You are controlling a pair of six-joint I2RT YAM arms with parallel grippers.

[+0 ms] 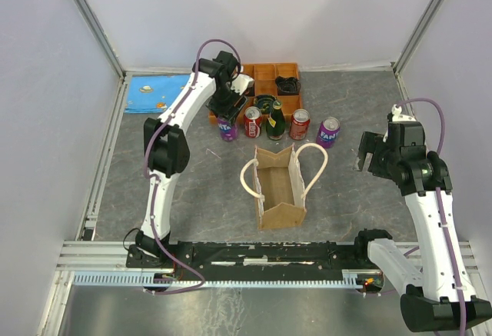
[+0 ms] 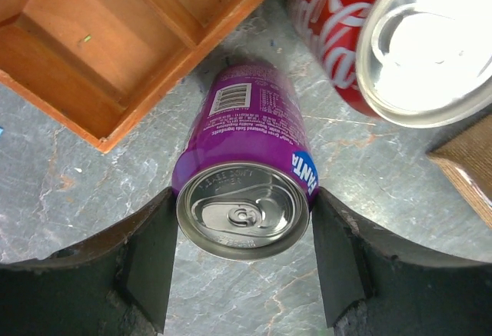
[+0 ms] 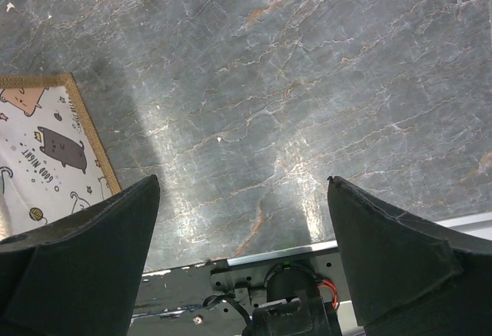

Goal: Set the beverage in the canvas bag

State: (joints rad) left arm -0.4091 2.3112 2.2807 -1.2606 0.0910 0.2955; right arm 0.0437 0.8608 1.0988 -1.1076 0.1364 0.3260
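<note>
A purple Fanta can (image 1: 227,128) stands upright at the left end of a row of beverages, in front of the orange tray. My left gripper (image 1: 228,113) is down over it. In the left wrist view both fingers press the sides of the can (image 2: 242,174) just below its rim, so the left gripper (image 2: 242,197) is shut on it. The canvas bag (image 1: 280,214) stands open in the middle of the table, its cream handles out to both sides. My right gripper (image 1: 367,154) hovers open to the bag's right, and in its own view the right gripper (image 3: 242,221) holds nothing.
Right of the held can stand a red cola can (image 1: 253,121), a green bottle (image 1: 276,121), another red can (image 1: 299,124) and a second purple can (image 1: 328,131). The orange compartment tray (image 1: 269,74) lies behind them. A blue mat (image 1: 157,92) lies at the back left.
</note>
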